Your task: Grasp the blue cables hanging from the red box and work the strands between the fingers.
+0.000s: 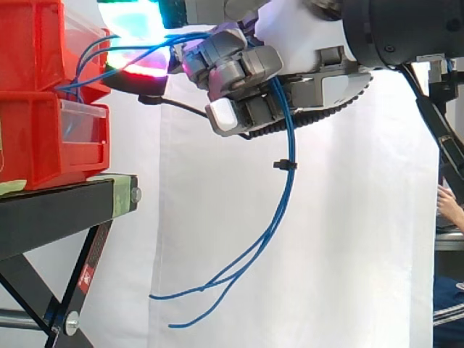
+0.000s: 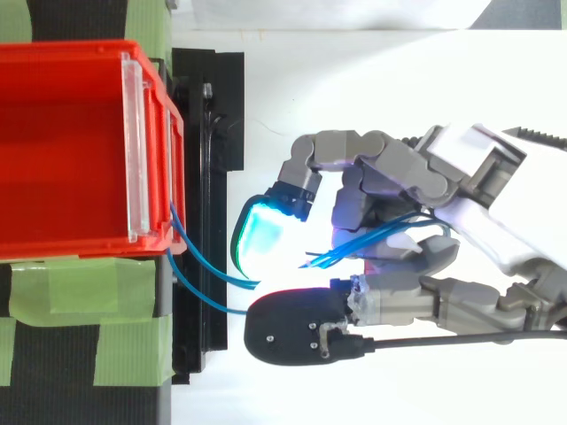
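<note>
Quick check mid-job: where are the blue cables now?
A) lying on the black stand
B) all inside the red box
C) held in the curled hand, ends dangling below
C: the blue cables run from the red box through the curled hand and hang loose beneath it.

Two red bins, counted in the side view: an upper red bin [image 1: 32, 43] stacked on a lower red bin [image 1: 36, 145]. One black stand [image 1: 51, 210] beneath them. One robot hand [image 1: 246, 72]. The blue cables [image 1: 289, 188] show two strands leaving the bin and two long loose ends below; a possible third short end is unclear. One small black tie [image 1: 285, 165]. One white curtain [image 1: 348, 239].
</note>
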